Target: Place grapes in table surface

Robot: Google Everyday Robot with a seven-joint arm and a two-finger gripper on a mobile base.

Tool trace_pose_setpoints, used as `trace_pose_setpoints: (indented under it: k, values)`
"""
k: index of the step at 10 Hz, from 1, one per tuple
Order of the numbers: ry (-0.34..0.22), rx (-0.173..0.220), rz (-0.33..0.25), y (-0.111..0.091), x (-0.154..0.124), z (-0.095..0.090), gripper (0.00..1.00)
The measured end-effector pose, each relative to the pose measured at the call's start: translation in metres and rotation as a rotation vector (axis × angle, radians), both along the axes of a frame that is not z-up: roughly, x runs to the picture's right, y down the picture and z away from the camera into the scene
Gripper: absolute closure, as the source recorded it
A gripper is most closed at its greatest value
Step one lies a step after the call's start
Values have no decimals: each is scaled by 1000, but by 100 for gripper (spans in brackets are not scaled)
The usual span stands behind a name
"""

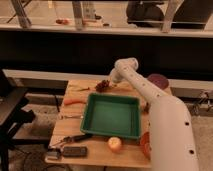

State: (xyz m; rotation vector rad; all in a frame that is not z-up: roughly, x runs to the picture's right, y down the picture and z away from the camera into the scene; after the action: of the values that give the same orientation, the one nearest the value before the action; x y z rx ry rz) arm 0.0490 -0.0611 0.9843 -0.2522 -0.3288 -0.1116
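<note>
At the far table edge, jaws were closed, seemingly on the grapes, at the gripper tip. Bunch hung low over the table surface, behind the green tray. Release not yet done.

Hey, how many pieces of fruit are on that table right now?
2: the grapes at the far edge beside the gripper, and an apple at the near edge by the green tray. The arm may hide more.

text: none legible | labels: none | brands: none | numbers: none | signs: none readable anywhere in view
</note>
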Motion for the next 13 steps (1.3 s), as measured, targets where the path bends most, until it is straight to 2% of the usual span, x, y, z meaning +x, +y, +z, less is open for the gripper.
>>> trace_pose_setpoints:
  k: [6,13]
  values:
    - [-8,57,38,-31,-1,-29,100]
    - [-20,124,30,-60,-10,-66,100]
